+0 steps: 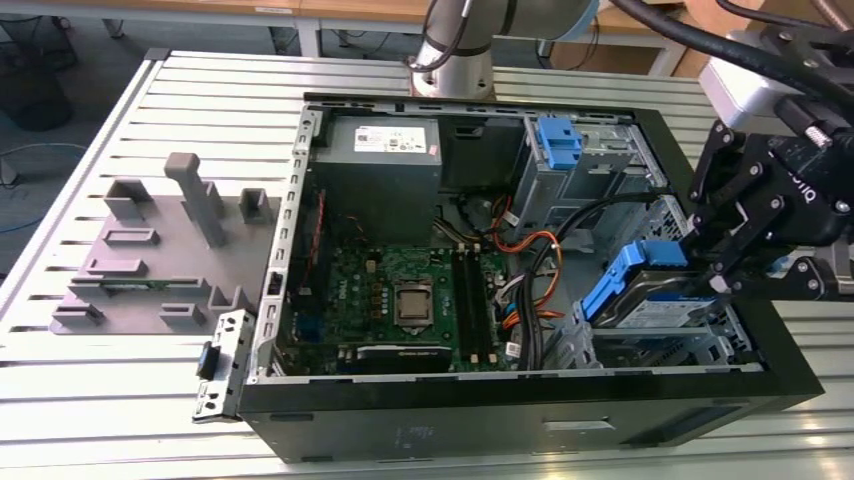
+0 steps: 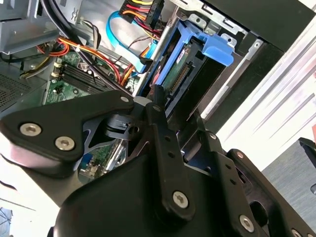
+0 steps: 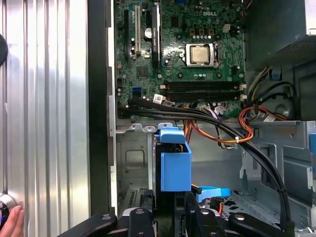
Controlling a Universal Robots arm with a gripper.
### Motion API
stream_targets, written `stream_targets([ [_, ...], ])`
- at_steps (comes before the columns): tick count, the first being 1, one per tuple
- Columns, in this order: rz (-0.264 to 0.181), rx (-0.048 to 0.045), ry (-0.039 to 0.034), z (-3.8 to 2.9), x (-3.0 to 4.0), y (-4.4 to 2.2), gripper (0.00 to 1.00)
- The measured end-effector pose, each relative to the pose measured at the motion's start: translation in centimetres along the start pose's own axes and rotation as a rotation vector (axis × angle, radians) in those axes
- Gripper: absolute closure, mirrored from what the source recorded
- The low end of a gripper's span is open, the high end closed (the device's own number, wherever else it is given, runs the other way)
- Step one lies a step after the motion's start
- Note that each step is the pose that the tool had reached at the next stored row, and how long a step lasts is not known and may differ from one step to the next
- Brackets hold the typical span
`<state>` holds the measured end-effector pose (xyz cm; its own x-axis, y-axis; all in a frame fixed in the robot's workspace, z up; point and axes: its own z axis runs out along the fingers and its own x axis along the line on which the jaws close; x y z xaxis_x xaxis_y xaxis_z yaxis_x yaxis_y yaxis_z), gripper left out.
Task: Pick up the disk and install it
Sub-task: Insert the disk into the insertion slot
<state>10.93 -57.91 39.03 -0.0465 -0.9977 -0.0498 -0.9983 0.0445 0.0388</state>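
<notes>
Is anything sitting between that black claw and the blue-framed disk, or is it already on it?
Nothing visible stands between them. In the exterior view the gripper is right at the disk, which sits tilted at the drive cage in the computer case. Black cables run beside the cage, not across the disk.

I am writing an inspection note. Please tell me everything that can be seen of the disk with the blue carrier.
The disk is a flat silver metal drive with a white-and-blue label, framed by a blue plastic carrier with a protruding blue tab. In the exterior view it lies tilted at the drive bay in the open computer case, near the corner on the exterior view's right. The gripper is at its end, jaws closed on the carrier. The second wrist view shows its connector edge.
</notes>
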Motion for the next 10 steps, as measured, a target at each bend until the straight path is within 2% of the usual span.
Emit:
stream_targets([
  [5,0.0,0.0,0.0006,0.24,0.01,-0.01,0.65],
  [7,0.0,0.0,0.0003,0.8,0.04,-0.03,0.65],
  [10,0.0,0.0,0.0006,1.28,0.06,-0.05,0.65],
])
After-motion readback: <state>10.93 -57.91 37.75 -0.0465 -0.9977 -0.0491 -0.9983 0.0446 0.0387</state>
